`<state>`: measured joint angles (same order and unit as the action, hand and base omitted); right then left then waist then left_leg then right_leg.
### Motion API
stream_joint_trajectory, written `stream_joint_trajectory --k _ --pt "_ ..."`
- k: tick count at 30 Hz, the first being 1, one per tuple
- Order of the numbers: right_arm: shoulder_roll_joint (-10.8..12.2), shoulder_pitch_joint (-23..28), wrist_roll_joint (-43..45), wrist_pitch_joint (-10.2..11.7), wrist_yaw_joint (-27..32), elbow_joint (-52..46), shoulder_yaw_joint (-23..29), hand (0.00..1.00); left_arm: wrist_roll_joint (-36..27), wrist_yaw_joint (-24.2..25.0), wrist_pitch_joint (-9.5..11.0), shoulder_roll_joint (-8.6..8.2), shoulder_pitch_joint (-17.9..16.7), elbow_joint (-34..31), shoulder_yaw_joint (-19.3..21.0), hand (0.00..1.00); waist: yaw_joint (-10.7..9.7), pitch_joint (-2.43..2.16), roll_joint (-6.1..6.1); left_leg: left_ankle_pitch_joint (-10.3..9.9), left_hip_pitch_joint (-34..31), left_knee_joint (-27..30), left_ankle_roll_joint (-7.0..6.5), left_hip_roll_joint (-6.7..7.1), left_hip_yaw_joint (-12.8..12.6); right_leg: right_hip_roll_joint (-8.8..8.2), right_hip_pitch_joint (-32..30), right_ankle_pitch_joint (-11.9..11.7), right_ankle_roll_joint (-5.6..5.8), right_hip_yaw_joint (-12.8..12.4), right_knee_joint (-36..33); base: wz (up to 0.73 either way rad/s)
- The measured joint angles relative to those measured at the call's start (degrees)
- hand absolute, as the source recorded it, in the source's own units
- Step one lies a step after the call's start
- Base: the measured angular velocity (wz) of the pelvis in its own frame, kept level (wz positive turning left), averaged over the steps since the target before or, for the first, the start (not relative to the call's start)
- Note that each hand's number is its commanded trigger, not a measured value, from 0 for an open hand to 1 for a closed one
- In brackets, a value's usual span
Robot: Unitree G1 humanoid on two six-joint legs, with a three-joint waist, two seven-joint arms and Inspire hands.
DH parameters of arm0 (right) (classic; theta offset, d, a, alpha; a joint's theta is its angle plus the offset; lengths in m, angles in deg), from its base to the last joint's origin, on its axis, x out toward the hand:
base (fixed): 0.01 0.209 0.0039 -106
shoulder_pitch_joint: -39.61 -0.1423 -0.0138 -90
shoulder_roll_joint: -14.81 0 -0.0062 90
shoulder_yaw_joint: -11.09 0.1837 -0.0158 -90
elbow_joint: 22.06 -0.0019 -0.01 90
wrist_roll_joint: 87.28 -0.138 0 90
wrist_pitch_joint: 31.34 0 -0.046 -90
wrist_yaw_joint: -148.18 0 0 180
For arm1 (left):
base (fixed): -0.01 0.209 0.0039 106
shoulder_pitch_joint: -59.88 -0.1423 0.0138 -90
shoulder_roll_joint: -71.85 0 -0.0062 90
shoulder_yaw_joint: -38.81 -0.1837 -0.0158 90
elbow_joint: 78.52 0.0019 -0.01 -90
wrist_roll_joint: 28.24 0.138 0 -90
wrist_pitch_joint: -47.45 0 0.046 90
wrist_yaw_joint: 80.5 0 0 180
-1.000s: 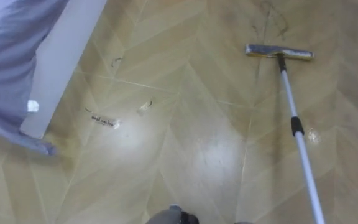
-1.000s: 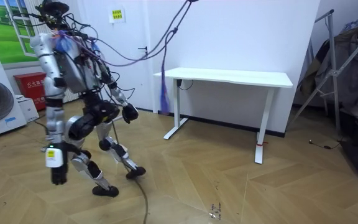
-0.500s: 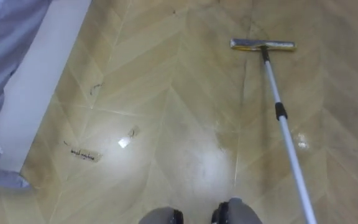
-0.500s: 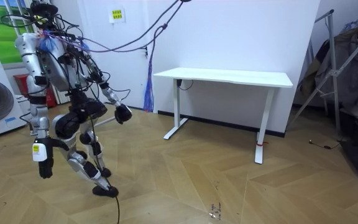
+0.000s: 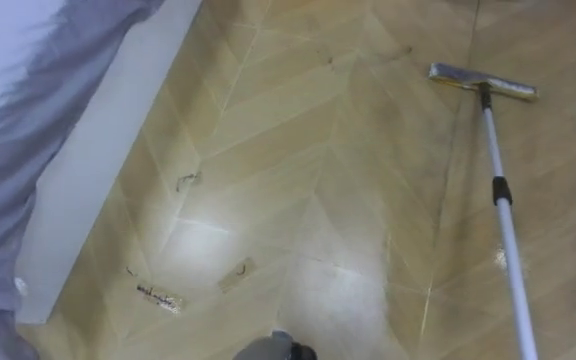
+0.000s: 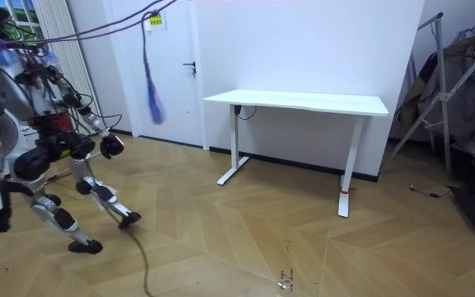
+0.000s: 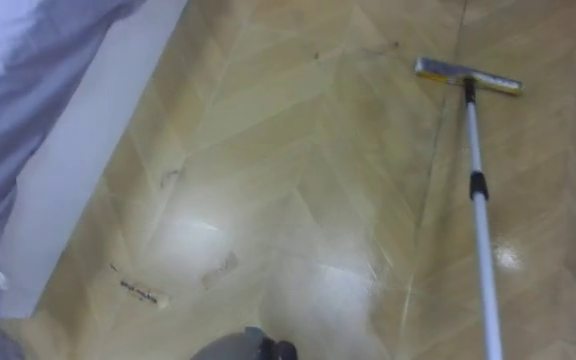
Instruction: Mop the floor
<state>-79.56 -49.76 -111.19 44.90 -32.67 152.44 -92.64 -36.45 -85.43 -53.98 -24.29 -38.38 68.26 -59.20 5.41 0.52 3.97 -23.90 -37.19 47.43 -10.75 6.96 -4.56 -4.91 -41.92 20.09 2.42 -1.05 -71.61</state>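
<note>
wood floor point(image 5: 298, 150) with the mop head point(image 5: 482, 83) flat on it, pole point(image 5: 505, 230) slanting back; seemingly mid-stroke, next drag it across; grip of the hands point(image 6: 110, 147) i cannot tell

White desk point(image 6: 303, 102) by the wall point(image 6: 303, 41), laden clothes rack point(image 6: 456, 82) at the room view's right edge.
</note>
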Motion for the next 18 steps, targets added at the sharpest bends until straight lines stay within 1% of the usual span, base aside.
stream_joint_trajectory --k 1,2,3,4,5,6,7,8,9,10,11,12,13,14,15,16,17,18 --pt "1.21 0.67 0.0 0.05 0.54 -0.13 0.02 1.0 0.01 -0.46 -0.11 -0.1 -0.05 0.12 0.03 0.0 -0.73 0.02 0.1 -0.05 1.19 -1.38 0.02 0.02 0.08 1.23 -2.98 0.4 -0.23 0.05 2.71 -0.07" --pt "1.79 0.89 0.0 0.05 0.74 -0.13 0.02 1.0 0.04 -0.65 -0.14 -0.22 -0.04 0.09 -0.05 0.0 -0.98 0.13 -0.04 -0.06 1.88 -2.18 0.03 0.01 0.09 1.72 -4.23 0.4 -0.29 0.26 5.08 -0.07" --pt "2.62 1.21 0.06 0.03 0.9 -0.15 0.24 1.0 0.02 -0.65 -0.15 -0.5 -0.1 0.07 -0.07 0.0 -1.46 0.11 0.05 -0.25 3.24 -3.7 0.21 0.02 0.28 2.11 -5.62 0.07 -0.82 1.3 11.43 -0.04" --pt "3.14 1.24 0.13 -0.11 0.98 -0.17 0.41 1.0 0.0 -0.66 -0.38 -0.75 -0.24 0.11 -0.12 0.0 -1.97 0.17 0.07 -0.8 4.68 -4.51 0.51 0.0 0.6 2.27 -5.94 -1.01 -2.05 2.75 18.49 0.0" --pt "3.33 1.3 0.27 -0.33 1.01 -0.17 0.48 1.0 0.0 -0.66 -0.79 -0.82 -0.28 0.13 -0.16 0.0 -2.13 0.19 -0.02 -1.17 5.4 -4.63 0.67 0.01 0.79 2.25 -5.75 -1.81 -2.63 3.43 21.71 0.0" --pt "3.48 1.32 0.6 -1.16 1.05 -0.17 0.59 1.0 -0.13 -0.76 -1.6 -0.94 -0.39 0.27 -0.09 0.0 -2.02 0.32 -0.27 -2.47 7.1 -4.53 1.02 0.0 1.03 2.44 -4.88 -3.1 -3.41 4.43 26.53 0.06" --pt "3.44 1.06 1.15 -1.89 1.42 -0.25 1.14 1.0 -0.16 -1.07 -2.46 -1.12 -0.54 0.58 -0.07 0.0 -1.95 0.26 -0.3 -3.97 8.8 -3.77 1.41 -0.04 1.46 2.51 -3.57 -4.25 -4.57 5.16 27.38 0.07" --pt "3.4 0.93 1.41 -2.23 1.71 -0.26 1.39 1.0 -0.28 -1.2 -2.91 -1.12 -0.68 0.57 -0.07 0.0 -1.87 0.32 -0.45 -4.8 9.36 -2.99 1.73 -0.19 1.77 2.56 -2.91 -4.26 -4.69 5.43 26.75 0.07" --pt "3.31 0.11 1.53 -2.82 2.13 -0.29 1.47 1.0 -1.31 -1.7 -3.42 -0.92 -0.84 0.65 -0.01 0.0 -1.48 0.35 -0.51 -6.53 9.67 -0.42 3.17 -0.75 1.94 2.68 -2.0 -3.76 -5.15 6.11 25.13 0.05" --pt "3.17 -1.61 1.52 -2.98 2.55 0.01 1.57 1.0 -1.34 -2.04 -3.69 -0.49 -0.8 0.54 -0.01 0.0 -1.2 0.32 -0.72 -5.99 7.62 6.66 5.26 -1.6 0.91 2.93 -1.92 -2.39 -5.63 5.99 22.31 0.0" --pt "3.07 -2.8 1.52 -3.05 2.68 0.43 1.56 1.0 -1.35 -2.16 -3.68 -0.24 -0.77 0.39 -0.02 0.0 -1.0 0.66 -1.59 -4.64 5.83 11.7 7.49 -2.24 0.03 3.0 -2.02 -1.49 -5.67 5.77 20.48 -0.04" --pt "2.55 -5.4 1.5 -3.64 2.79 0.99 1.54 1.0 -2.22 -2.78 -3.65 0.0 -0.83 0.44 -0.29 0.0 -0.16 0.53 -2.11 -0.23 2.29 20.93 10.78 -3.66 -0.87 3.14 -1.97 0.9 -6.14 5.77 17.42 -0.14" --pt "1.72 -8.24 1.32 -3.91 2.76 0.87 1.42 1.0 -4.54 -3.47 -3.64 0.1 -0.86 0.17 -0.64 0.0 0.72 0.47 -2.65 5.92 -1.23 28.47 11.06 -4.43 -1.21 3.44 -1.84 2.77 -6.44 5.5 15.06 -0.2" --pt "1.37 -9.78 1.19 -3.91 2.72 0.62 1.38 1.0 -5.62 -3.51 -3.64 0.31 -0.81 -0.04 -1.08 0.0 1.16 0.65 -3.27 8.13 -2.87 30.99 11.25 -4.3 -1.22 3.42 -1.99 3.72 -6.7 5.01 13.92 -0.19" --pt "0.69 -13.38 -0.05 -3.78 2.68 0.22 0.92 1.0 -6.6 -3.47 -3.4 0.52 -0.68 -0.27 -1.45 0.0 1.81 0.85 -3.94 7.81 -6.54 31.84 10.72 -4.47 -0.7 3.47 -2.08 4.85 -7.21 4.62 12.39 -0.13" --pt "0.2 -16.18 -1.76 -3.34 2.59 -0.41 0.08 1.0 -7.0 -3.44 -3.0 0.65 -0.27 -0.53 -1.45 0.0 2.58 1.12 -4.73 6.04 -10.26 29.25 9.86 -5.18 -0.26 3.6 -1.84 5.72 -7.42 4.27 11.63 -0.11" --pt "0.06 -17.43 -2.28 -3.17 2.52 -0.9 -0.16 1.0 -7.16 -3.4 -2.69 0.7 -0.32 -0.77 -1.44 0.0 3.01 1.05 -5.08 5.36 -11.61 26.11 10.12 -5.66 -0.13 3.6 -1.58 6.0 -7.51 4.26 11.67 -0.11" --pt "-0.2 -19.26 -3.0 -3.04 1.89 -1.76 -0.24 1.0 -6.98 -3.29 -2.25 0.79 -1.17 -1.87 -1.32 0.0 3.51 0.83 -5.62 5.38 -13.27 17.27 10.34 -6.26 0.31 3.6 -0.83 6.68 -7.11 4.11 12.09 -0.05"
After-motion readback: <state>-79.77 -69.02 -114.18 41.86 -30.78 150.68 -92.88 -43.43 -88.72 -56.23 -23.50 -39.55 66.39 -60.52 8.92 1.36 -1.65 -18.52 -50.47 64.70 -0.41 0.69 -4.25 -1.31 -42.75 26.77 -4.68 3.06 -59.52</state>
